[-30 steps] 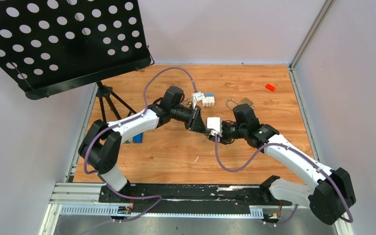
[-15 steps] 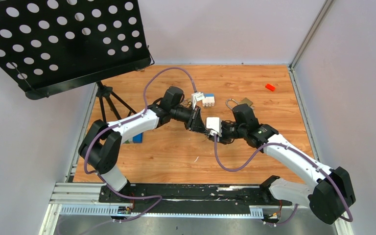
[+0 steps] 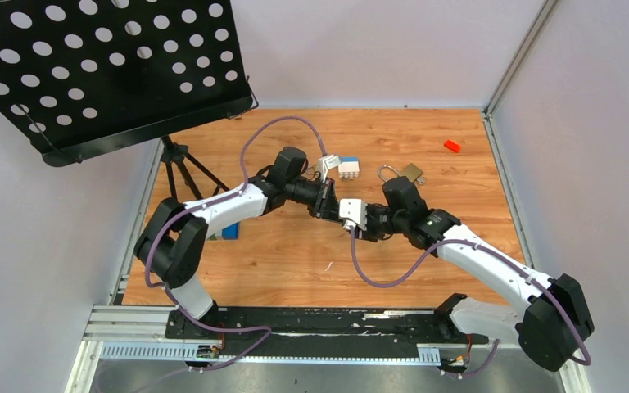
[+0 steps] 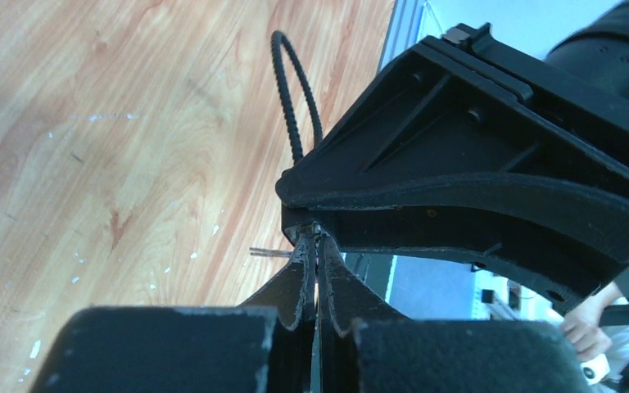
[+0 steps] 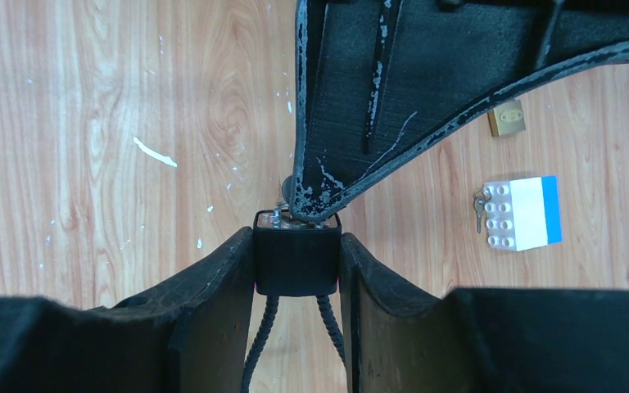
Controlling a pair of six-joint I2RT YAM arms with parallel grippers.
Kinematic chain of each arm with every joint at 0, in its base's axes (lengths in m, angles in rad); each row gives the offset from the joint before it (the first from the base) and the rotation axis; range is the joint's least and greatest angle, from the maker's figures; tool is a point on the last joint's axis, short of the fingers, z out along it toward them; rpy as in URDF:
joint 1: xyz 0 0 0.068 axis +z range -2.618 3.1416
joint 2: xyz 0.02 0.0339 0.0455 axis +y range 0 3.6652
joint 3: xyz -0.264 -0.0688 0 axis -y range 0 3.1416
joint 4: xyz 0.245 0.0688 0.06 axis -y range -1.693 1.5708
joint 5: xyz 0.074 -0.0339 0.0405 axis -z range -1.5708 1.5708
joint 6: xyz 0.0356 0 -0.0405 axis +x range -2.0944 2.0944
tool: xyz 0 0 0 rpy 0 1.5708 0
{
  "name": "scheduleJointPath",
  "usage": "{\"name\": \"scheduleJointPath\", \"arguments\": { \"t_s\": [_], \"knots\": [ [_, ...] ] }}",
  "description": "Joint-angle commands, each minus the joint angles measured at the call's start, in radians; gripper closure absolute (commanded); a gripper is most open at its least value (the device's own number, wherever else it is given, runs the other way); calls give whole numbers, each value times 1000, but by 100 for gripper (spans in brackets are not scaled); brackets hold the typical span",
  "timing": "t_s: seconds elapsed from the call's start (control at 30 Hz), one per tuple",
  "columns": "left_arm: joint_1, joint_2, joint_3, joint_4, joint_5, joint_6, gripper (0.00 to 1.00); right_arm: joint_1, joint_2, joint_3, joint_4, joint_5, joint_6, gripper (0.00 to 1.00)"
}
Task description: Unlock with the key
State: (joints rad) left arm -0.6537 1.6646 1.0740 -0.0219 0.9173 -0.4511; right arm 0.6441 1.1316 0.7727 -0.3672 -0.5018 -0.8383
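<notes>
1. The right claw (image 5: 296, 244) is pinching the black lock block (image 5: 296, 264) above the desk (image 5: 90, 123), with the block's cable loop running back between its fingers
2. The left claw (image 4: 317, 241) is pressing its fingers together at the block's top face
3. The key (image 5: 278, 215) (only a grey glint) is sitting at that top face, against the left claw's tips; I cannot tell whether it is gripped
</notes>
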Motion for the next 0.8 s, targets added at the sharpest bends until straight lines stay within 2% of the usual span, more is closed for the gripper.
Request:
{"name": "scheduleJointPath", "arguments": {
  "t_s": [0.0,0.37,0.47,0.6,0.77],
  "knots": [
    [0,47,-39,129,16,-155,100,41,14,6,119,115,12,100],
    [-1,102,-93,297,15,-331,100,48,52,29,167,177,82,100],
    [-2,110,-96,303,11,-331,100,48,75,51,150,172,102,100],
    [0,111,-82,255,9,-263,100,47,80,65,122,149,102,100],
    [-1,77,-52,145,8,-69,100,27,66,68,83,58,90,100]
  ]
}}
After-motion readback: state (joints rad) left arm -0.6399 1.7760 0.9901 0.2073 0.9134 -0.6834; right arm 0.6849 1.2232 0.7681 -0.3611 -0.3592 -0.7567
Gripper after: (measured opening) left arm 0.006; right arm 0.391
